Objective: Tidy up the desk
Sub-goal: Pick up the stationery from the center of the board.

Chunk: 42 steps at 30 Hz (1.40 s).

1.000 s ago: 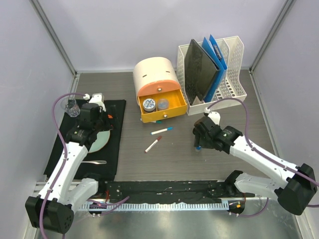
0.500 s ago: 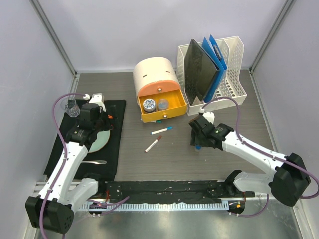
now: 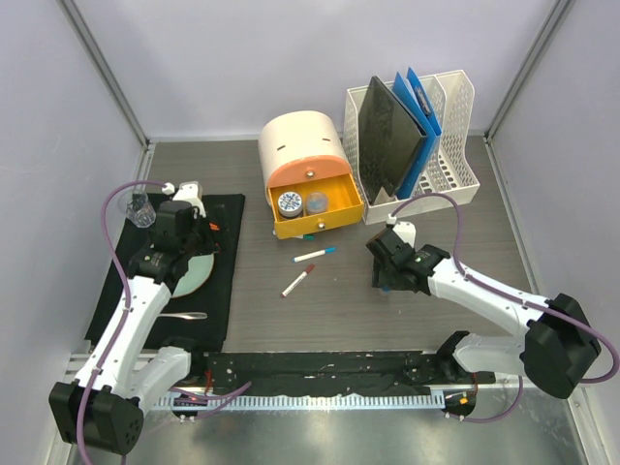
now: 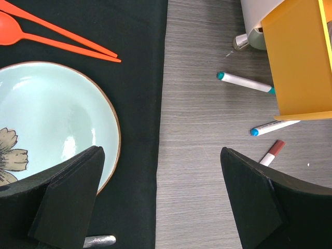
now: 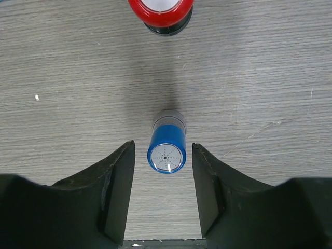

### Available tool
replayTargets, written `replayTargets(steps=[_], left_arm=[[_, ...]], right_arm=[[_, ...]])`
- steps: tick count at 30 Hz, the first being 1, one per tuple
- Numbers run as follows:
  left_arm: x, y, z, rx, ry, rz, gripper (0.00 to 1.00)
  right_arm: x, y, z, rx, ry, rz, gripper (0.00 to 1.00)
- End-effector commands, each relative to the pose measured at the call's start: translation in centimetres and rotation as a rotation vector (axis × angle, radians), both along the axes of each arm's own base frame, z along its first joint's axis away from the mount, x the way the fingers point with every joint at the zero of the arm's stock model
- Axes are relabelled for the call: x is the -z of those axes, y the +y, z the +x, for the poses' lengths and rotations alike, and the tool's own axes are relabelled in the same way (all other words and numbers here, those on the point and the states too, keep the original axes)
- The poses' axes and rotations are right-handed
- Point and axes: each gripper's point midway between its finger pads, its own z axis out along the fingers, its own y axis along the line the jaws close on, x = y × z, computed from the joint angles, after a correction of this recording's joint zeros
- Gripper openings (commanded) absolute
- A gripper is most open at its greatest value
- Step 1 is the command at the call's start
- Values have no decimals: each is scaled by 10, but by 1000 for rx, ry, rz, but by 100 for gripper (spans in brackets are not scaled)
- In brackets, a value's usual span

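Dark grey-brown wood-grain laminate table (image 3: 329, 320) spans the whole view, scattered with items. At 3 o'clock from its centre, the right tool (image 3: 385, 276) stands open astride a small blue-capped cylinder (image 5: 166, 153), with a gap on each side. I judge this the grasp step. Next comes a square squeeze, then a lift. At 9 o'clock the left tool (image 4: 161, 171) hangs wide open over the black cloth mat (image 4: 137, 31). The open yellow drawer (image 3: 315, 208) sits at 12 o'clock.

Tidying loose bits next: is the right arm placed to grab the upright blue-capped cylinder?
Probably yes: the right gripper straddles the blue-capped cylinder, jaws open, a gap on each side, nothing between.
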Motion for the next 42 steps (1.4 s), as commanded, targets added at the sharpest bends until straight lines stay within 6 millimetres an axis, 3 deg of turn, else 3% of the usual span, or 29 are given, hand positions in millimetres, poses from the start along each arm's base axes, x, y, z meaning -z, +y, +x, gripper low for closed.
replayTargets(steps=[1,20,22,24,30,35,41,42], left_arm=[[-13,0,4,-6,-35,-17,100],[-12,0,4,-8,-29,-13,100],[-12,1,4,-7,-29,-13,100],[-11,0,4,-7,-28,-12,100],[-12,0,4,-7,-28,-12,100],[-12,2,3,-11,-29,-7,100],[-13,4,3,-21,-30,0,100],[-13,4,3,-21,-30,-2,100]], right_arm=[[-1,1,7,18,-28,11,52],[0,-1,7,18,-27,-2,39],[-1,-2,7,16,-29,-6,31],[-3,-1,8,11,-33,-1,15],[-15,1,11,0,-53,5,1],[-48,7,20,-44,-107,22,1],[-112,20,36,-102,-239,92,1],[-132,23,42,-103,-284,107,1]])
